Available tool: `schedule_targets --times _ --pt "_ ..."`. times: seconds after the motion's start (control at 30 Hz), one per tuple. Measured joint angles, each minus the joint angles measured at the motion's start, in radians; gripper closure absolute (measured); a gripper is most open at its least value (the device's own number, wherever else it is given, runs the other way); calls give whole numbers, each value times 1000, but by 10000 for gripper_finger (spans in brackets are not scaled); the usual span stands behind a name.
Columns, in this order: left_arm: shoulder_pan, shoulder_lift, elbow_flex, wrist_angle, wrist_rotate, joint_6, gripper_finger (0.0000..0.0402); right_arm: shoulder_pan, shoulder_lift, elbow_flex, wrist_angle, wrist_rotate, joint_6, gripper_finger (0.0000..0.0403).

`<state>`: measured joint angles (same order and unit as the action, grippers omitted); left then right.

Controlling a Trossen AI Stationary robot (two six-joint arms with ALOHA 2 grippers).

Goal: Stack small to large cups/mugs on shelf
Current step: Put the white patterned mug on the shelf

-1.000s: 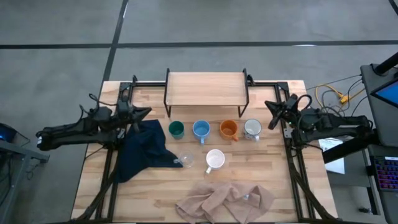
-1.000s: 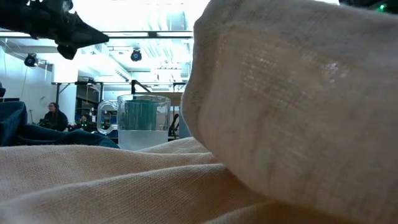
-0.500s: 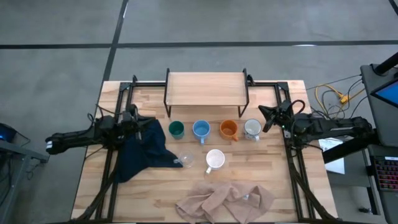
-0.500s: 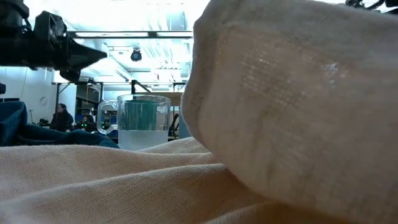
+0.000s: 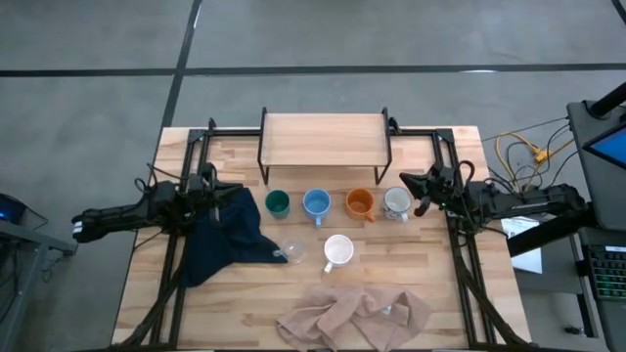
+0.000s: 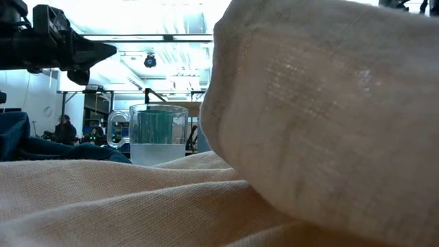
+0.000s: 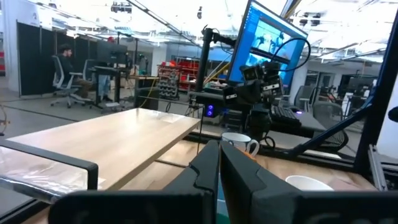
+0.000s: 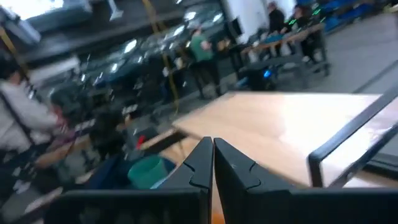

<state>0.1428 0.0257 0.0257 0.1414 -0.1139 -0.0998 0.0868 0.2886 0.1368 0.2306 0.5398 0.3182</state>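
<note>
The shelf [image 5: 325, 140] stands on its black legs at the table's far middle, its board bare. In front of it, in a row on the table, stand the dark green [image 5: 278, 203], light blue [image 5: 316, 203], orange [image 5: 360, 202] and patterned white [image 5: 397, 201] mugs. The plain white mug [image 5: 338, 250] and the clear glass cup [image 5: 291, 252] stand nearer. My left gripper [image 5: 217, 188] is shut and empty over the dark blue cloth's far corner, left of the green mug. My right gripper [image 5: 405, 182] is shut and empty just right of the patterned mug.
The dark blue cloth [image 5: 223, 235] lies left of the mugs, its edge beside the glass cup. The beige cloth [image 5: 354, 318] lies crumpled at the near edge and fills most of the low view [image 6: 309, 137]. Black rails [image 5: 445, 161] run along both table sides.
My right gripper has gone toward the table's left and a little nearer, up to the patterned mug. My left gripper has moved a little toward the table's near side and come lower over the blue cloth. No mug has moved.
</note>
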Motion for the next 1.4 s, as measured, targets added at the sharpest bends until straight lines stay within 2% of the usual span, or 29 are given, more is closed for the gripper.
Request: schedule_targets --times 0.1,0.27,0.47,0.63,0.9,1.13,1.2,1.3,1.4 --pt "0 2 0 0 4 -2 402 0 0 75 -174 -77 34 394" --pt "0 3 0 0 5 -2 402 0 7 275 -621 -173 143 394" --pt "0 2 0 0 5 -2 402 0 22 463 -1002 -153 266 394" --pt "0 1 0 4 5 -2 402 0 76 513 -1200 -147 361 394" --pt "0 0 0 9 6 -16 402 39 150 469 -1194 -118 409 394" --pt "0 0 0 9 6 -24 402 220 16 430 -1185 80 505 394" --pt "0 0 0 9 6 -24 402 279 -26 412 -1112 186 508 394" --pt "0 0 1 9 6 -24 402 368 -76 356 -941 338 394 394" --pt "0 1 2 16 6 -24 402 443 -113 290 -846 421 315 394"
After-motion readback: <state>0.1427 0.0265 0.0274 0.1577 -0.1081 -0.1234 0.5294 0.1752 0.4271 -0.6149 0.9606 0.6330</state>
